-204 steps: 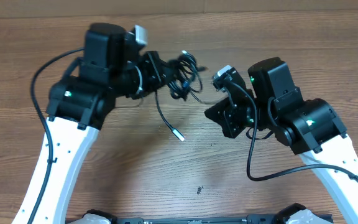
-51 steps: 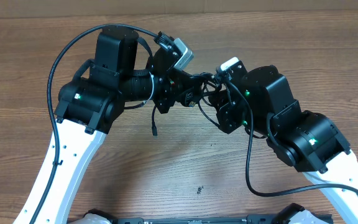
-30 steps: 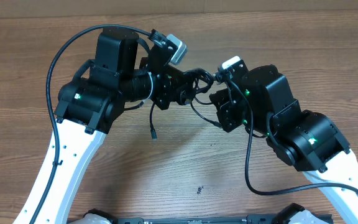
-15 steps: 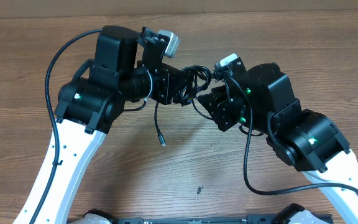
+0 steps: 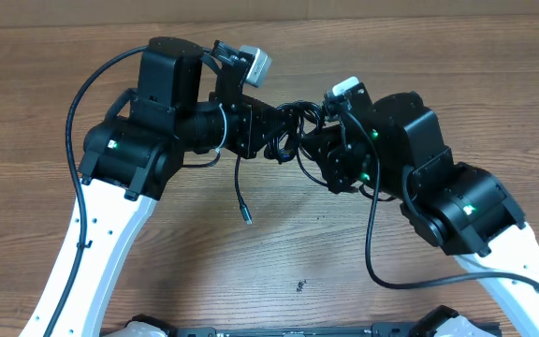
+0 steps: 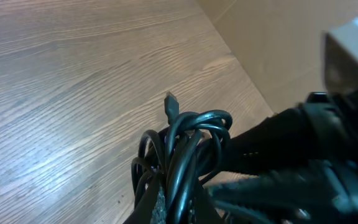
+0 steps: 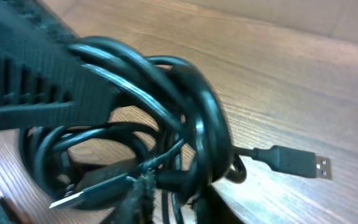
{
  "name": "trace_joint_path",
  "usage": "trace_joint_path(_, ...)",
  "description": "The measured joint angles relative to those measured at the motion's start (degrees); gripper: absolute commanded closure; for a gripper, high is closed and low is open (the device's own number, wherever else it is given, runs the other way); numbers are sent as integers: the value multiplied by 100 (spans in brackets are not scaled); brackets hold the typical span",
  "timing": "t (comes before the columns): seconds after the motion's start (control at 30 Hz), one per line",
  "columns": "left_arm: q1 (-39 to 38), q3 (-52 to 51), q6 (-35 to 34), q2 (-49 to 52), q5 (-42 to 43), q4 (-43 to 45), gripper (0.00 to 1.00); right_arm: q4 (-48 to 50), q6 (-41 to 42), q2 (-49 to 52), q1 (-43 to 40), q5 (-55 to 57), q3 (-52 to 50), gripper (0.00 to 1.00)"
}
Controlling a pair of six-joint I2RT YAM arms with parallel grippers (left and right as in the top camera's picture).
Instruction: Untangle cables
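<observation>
Left arm (image 5: 73, 243) and right arm (image 5: 522, 257): white lower links (image 5: 101, 229), dotted with small dark screw holes, are carrying blocky black joint housings (image 5: 124, 154), each glowing with a small green light (image 5: 112, 145). Loose black wires (image 5: 76, 108) are looping outside both arms. Grey-white wrist cameras (image 5: 256, 64) are topping the black left gripper (image 5: 284, 133) and right gripper (image 5: 314, 142).

Black cables (image 7: 166, 106) loop in a tangle, one USB plug (image 7: 297, 163) jutting right.

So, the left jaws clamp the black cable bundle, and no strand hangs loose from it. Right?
Wrong on one point: the overhead view shows one strand hanging loose from the cable bundle, plug end downward. The left jaws do clamp it.
</observation>
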Motion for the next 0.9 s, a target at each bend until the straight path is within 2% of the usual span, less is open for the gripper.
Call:
trace_joint_path(0.07,2,-2,2,0,-2,2,96,9,37,50,-4,-22,0,96)
trace_joint_path(0.43,24,-2,-118,0,-127,-7,96,-70,59,81,-2,-81,0,96)
trace_joint_path(0.6,-33,-2,-678,0,-323,22,96,-258,61,79,-4,-70,7,96)
trace_joint_path(0.8,70,2,-1856,-9,-951,280,96,-721,37,144,-2,-68,7,96)
trace_joint_path(0.9,160,2,-2135,-9,-1093,273,96,-723,33,153,-2,-68,7,96)
